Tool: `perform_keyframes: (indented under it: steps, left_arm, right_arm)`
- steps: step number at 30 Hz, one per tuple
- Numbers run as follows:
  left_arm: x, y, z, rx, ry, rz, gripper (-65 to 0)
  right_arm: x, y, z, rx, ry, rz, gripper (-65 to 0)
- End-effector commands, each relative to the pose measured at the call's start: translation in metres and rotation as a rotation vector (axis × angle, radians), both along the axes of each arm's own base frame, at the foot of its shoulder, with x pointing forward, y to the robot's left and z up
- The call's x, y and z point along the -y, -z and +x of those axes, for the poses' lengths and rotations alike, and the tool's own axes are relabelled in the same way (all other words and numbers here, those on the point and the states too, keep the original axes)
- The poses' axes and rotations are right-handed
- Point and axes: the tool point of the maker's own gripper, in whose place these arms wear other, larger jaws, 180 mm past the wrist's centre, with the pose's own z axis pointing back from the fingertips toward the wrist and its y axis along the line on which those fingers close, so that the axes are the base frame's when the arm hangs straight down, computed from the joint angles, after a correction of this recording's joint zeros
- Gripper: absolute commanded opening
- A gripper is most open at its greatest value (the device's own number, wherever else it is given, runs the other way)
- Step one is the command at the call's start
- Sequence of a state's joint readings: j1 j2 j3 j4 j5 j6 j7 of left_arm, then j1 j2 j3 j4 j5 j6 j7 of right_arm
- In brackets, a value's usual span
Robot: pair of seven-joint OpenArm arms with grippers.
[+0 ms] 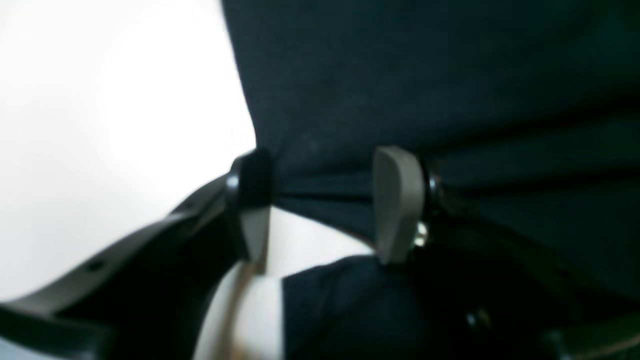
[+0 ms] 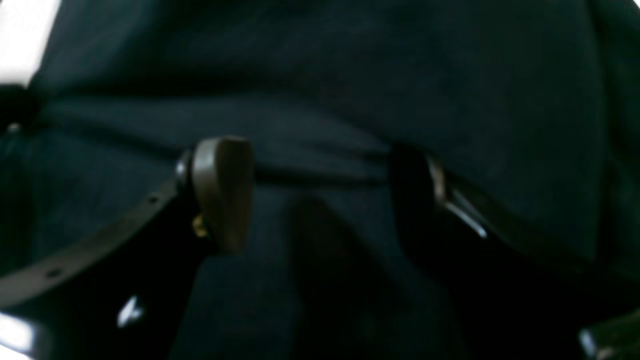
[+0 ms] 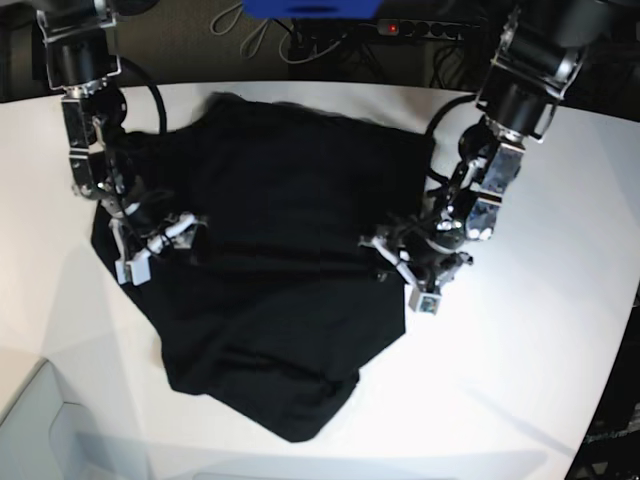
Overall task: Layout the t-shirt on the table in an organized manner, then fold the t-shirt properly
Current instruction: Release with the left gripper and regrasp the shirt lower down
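The black t-shirt [image 3: 280,200] lies loosely spread and creased on the white table [image 3: 520,380], with one rumpled corner pointing toward the front. My left gripper [image 3: 400,272] is down at the shirt's right edge. In the left wrist view its fingers [image 1: 400,200] stand apart, with a folded band of the t-shirt [image 1: 400,75] running between them and bare table [image 1: 100,125] to the left. My right gripper [image 3: 155,248] hovers low over the shirt's left side. Its jaws [image 2: 320,190] are wide open over the dark t-shirt [image 2: 350,75], with nothing pinched.
Behind the table run cables and a power strip [image 3: 390,28], and a blue object [image 3: 310,8] sits at the top edge. A pale grey box corner [image 3: 40,430] shows at the front left. The table's curved edge [image 3: 610,400] falls away at the right.
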State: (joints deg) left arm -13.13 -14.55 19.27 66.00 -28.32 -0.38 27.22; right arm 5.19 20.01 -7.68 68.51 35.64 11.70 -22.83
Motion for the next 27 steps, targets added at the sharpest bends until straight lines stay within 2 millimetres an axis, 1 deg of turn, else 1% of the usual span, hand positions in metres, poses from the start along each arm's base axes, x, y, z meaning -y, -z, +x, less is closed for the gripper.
perform_keyframes:
  steps: [1,2,4,6,9,11,13,15,17,19,21,23,25,27]
  left_arm:
    - [-0.013,0.009,-0.017,-0.079,-0.023,0.021,-32.3]
    - [-0.014,0.000,-0.022,-0.070,-0.033,0.001,-32.3]
    - [-0.022,-0.019,-0.030,-0.037,-0.070,-0.037,-32.3]
    - [-0.033,-0.043,-0.031,0.017,-0.112,-0.064,-32.3]
    - [-0.048,-0.076,-0.027,0.099,-0.158,-0.087,-32.3]
    - [-0.056,-0.089,-0.025,0.133,-0.176,-0.090,-32.3]
    - [-0.061,-0.093,-0.022,0.146,-0.192,-0.090,-32.3]
    - [-0.058,-0.096,-0.019,0.158,-0.191,-0.098,-32.3]
    - [-0.048,-0.096,-0.015,0.155,-0.195,-0.131,-32.3]
    - [-0.037,-0.093,-0.011,0.143,-0.204,-0.163,-32.3]
    - [-0.025,-0.085,-0.006,0.118,-0.213,-0.198,-32.2]
    - [-0.013,-0.074,-0.001,0.085,-0.223,-0.229,-32.2]
    - [-0.001,-0.063,0.004,0.045,-0.232,-0.259,-32.2]
    - [0.006,-0.055,0.011,0.019,-0.238,-0.276,-32.2]
  right_arm:
    - [0.028,0.003,0.005,-0.042,0.050,-0.077,-21.5]
    - [0.038,-0.001,0.014,-0.025,0.064,-0.090,-21.5]
    - [0.052,-0.015,0.030,0.035,0.090,-0.108,-21.5]
    - [0.058,-0.027,0.042,0.096,0.108,-0.111,-21.5]
    - [0.065,-0.048,0.057,0.187,0.126,-0.119,-21.5]
    - [0.063,-0.059,0.062,0.225,0.122,-0.117,-21.5]
    - [0.054,-0.071,0.063,0.258,0.102,-0.111,-21.5]
    - [0.046,-0.071,0.054,0.266,0.083,-0.106,-21.5]
    - [0.035,-0.078,0.046,0.291,0.059,-0.096,-21.5]
    - [0.023,-0.082,0.034,0.306,0.032,-0.087,-21.5]
    - [0.012,-0.085,0.019,0.315,0.007,-0.078,-21.5]
    - [0.009,-0.086,0.003,0.317,0.004,-0.068,-21.5]
    - [-0.002,-0.084,-0.015,0.308,0.012,-0.034,-21.5]
    - [-0.005,-0.082,-0.030,0.297,0.025,-0.015,-21.5]
